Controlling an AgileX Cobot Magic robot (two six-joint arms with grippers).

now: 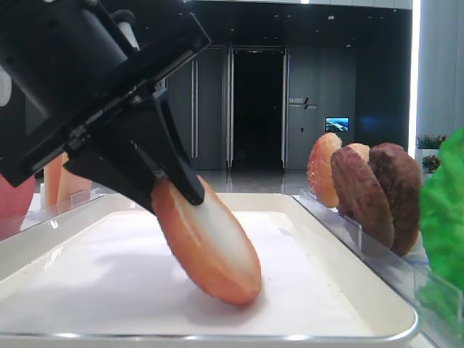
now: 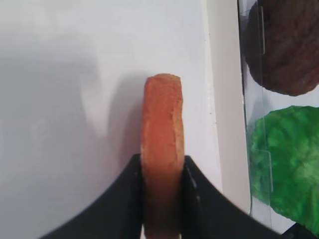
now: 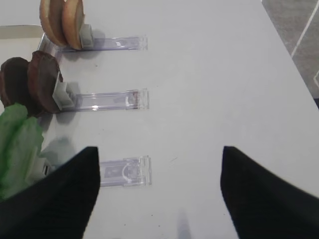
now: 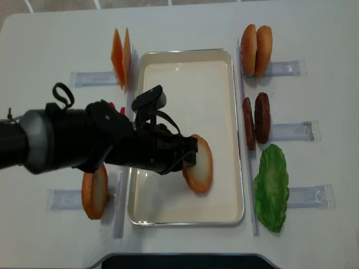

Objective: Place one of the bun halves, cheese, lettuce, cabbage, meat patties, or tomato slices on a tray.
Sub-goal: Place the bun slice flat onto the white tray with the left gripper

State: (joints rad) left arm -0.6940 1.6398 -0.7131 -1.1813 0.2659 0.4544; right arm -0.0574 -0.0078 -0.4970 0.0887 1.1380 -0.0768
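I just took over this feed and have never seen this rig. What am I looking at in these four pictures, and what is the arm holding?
It is a two-armed table robot with a camera near each hand. The overhead picture shows the whole table; another looks low across the tray; the other two look past each hand.

The left hand is shut on a bun half, tilted, its lower edge on the white tray. The left wrist view shows the bun edge-on between the fingers.

The right hand is open over bare table, holding nothing.

Right of the tray, on clear racks: two more bun pieces, two meat patties, lettuce. Left of it: cheese slices and one more bun piece.
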